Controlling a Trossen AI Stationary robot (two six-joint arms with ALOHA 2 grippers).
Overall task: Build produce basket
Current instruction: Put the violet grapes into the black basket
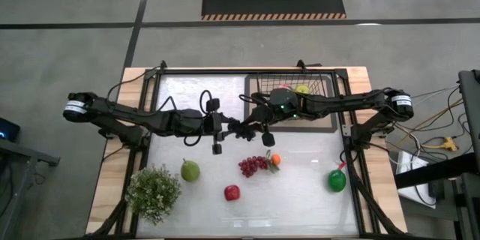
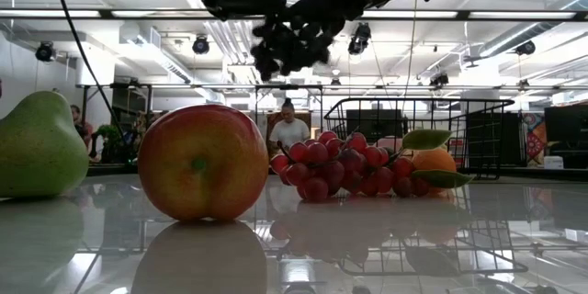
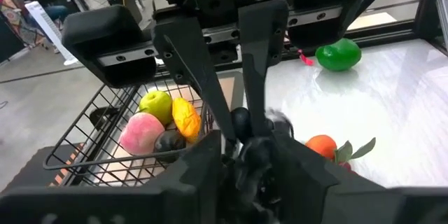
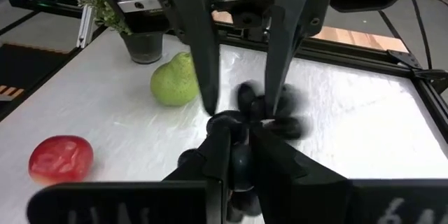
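Handoff: left pincer and right pincer both clamp dark grapes mid-air.
Why: passing toward basket at 1 o'clock.

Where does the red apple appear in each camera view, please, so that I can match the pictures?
High view: red apple low in the picture, just left of centre.
Low view: large in the foreground, left of centre.
Left wrist view: not in it.
Right wrist view: lower left corner.
Shared landmark: the dark grapes held up between the two arms, visible in all four views.
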